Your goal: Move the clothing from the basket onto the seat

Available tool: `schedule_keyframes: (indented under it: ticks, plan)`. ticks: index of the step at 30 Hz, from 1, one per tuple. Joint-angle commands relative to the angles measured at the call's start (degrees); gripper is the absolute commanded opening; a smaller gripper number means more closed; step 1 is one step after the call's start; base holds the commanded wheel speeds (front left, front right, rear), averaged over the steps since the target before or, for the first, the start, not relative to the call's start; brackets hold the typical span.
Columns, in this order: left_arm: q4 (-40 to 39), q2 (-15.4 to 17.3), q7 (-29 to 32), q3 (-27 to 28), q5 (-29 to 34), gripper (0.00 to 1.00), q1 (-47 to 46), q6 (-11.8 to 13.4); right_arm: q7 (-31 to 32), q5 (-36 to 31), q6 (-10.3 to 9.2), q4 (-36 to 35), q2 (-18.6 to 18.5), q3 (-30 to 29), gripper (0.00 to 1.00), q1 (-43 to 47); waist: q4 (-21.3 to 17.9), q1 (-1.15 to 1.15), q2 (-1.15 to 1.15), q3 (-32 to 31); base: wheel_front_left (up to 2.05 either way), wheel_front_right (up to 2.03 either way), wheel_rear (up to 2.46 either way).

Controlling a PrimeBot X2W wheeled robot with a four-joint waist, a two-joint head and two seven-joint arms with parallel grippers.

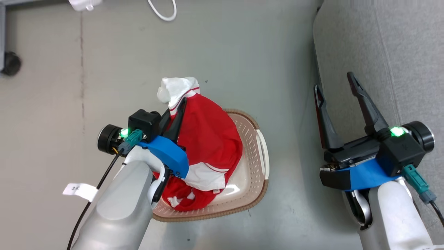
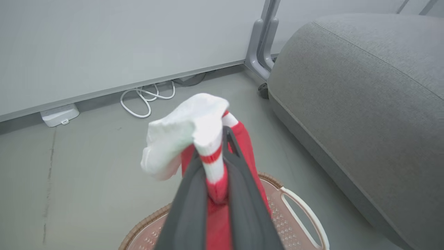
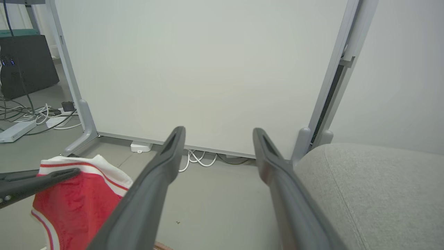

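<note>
My left gripper (image 1: pixel 182 101) is shut on the white-trimmed edge of red clothing (image 1: pixel 208 139), held up above the cream basket (image 1: pixel 257 194) on the floor. The cloth hangs down into the basket, and more red fabric with white marks (image 1: pixel 180 202) lies inside it. In the left wrist view the fingers (image 2: pixel 242 194) pinch the red and white trim (image 2: pixel 194 128) over the basket (image 2: pixel 288 222). My right gripper (image 1: pixel 333 81) stands open with nothing in it, over the edge of the grey seat (image 1: pixel 388 52). Its fingers (image 3: pixel 156 180) spread wide beside the seat (image 3: pixel 374 187).
A white power strip (image 2: pixel 59 114) and looped white cable (image 2: pixel 145 99) lie by the pale partition panel (image 3: pixel 201 69). The panel's grey foot (image 2: pixel 260 59) stands close to the seat's far corner. A dark caster (image 1: pixel 12 64) sits at far left. Grey floor surrounds the basket.
</note>
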Motion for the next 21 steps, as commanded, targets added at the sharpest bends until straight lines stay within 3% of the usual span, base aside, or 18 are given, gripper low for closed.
schedule_keyframes:
  ticks: [1, 13, 21]
  plan:
    - [-1.0, 0.1, -0.3, 0.6, 0.5, 0.00, 0.8, 0.0, -0.2, 0.4, 0.03, 0.3, -0.2, 0.1, 1.00, 0.8, 0.7, 0.01, 0.00, -2.6, 0.00, 0.00, 0.00]
    - [-11.4, -0.1, -0.3, 4.9, 0.6, 0.00, 5.7, 0.0, -0.2, 1.9, 0.03, 2.6, -0.2, 0.9, 1.00, 4.4, 1.2, 0.01, 0.00, -11.9, 0.00, 0.00, 0.00]
    - [-17.5, 0.4, -0.2, 3.3, -1.7, 0.00, 4.9, 0.0, -0.2, 2.8, 0.03, 3.4, -0.2, 1.3, 1.00, 6.4, 1.2, 0.01, 0.00, -15.8, 0.00, 0.00, 0.00]
